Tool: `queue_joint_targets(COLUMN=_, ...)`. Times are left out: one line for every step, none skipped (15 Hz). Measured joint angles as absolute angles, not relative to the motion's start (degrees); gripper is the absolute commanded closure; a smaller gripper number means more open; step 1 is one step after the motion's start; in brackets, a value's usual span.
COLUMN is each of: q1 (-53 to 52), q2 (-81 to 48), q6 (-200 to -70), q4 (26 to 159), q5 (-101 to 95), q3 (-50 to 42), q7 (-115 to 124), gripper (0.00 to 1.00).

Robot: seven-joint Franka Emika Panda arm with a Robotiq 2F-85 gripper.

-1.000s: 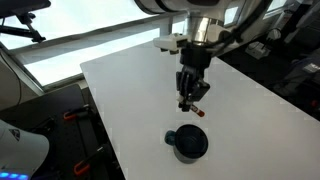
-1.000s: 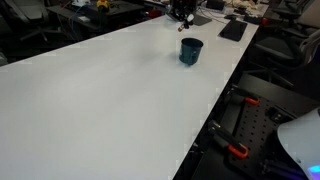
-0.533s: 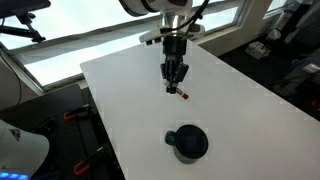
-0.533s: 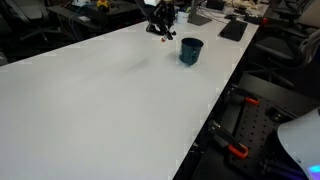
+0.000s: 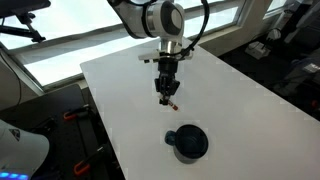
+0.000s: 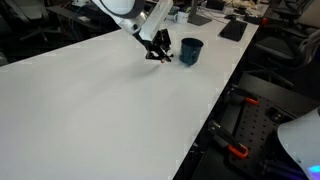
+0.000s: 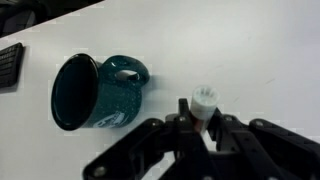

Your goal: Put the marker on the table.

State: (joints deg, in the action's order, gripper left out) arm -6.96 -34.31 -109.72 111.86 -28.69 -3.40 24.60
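My gripper is shut on the marker, a short whitish pen with a red end, and holds it low over the white table. In the wrist view the marker's whitish end sticks out between the black fingers. In an exterior view the gripper is just beside the dark cup, and the marker's red tip is close to the tabletop. I cannot tell whether the tip touches the surface.
A dark teal cup with a handle stands on the table near the gripper; it shows too in an exterior view and in the wrist view. A keyboard and clutter lie on the table's far end.
The gripper with the marker has moved away from above the cup, along the table, and come down closer to the surface. The cup has not moved.
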Motion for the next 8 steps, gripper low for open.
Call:
queue_joint_targets(q1=-7.0, q2=-35.5, q6=-109.7, q4=111.3, q5=-28.6, q3=-3.4, q7=24.2, gripper=0.47)
queue_joint_targets(q1=-7.0, q2=-36.6, q6=-109.7, q4=110.7, q5=-28.4, q3=-3.5, q7=23.7, gripper=0.4)
queue_joint_targets(q1=-7.0, q2=-37.6, q6=-109.7, q4=110.3, q5=-28.2, q3=-3.5, q7=23.1, gripper=0.31)
queue_joint_targets(q1=-6.9, q2=-38.6, q6=-109.7, q4=109.9, q5=-27.9, q3=-3.6, q7=22.2, gripper=0.25)
queue_joint_targets(q1=-6.8, q2=-39.4, q6=-109.7, q4=109.7, q5=-27.5, q3=-3.6, q7=21.2, gripper=0.41)
queue_joint_targets(q1=-6.5, q2=-40.1, q6=-109.5, q4=109.6, q5=-26.9, q3=-3.6, q7=19.9, gripper=0.34)
queue_joint_targets(q1=-6.3, q2=-40.7, q6=-109.3, q4=109.4, q5=-26.3, q3=-3.6, q7=19.0, gripper=0.26)
queue_joint_targets(q1=-6.0, q2=-41.0, q6=-109.2, q4=109.2, q5=-26.1, q3=-3.7, q7=18.4, gripper=0.25)
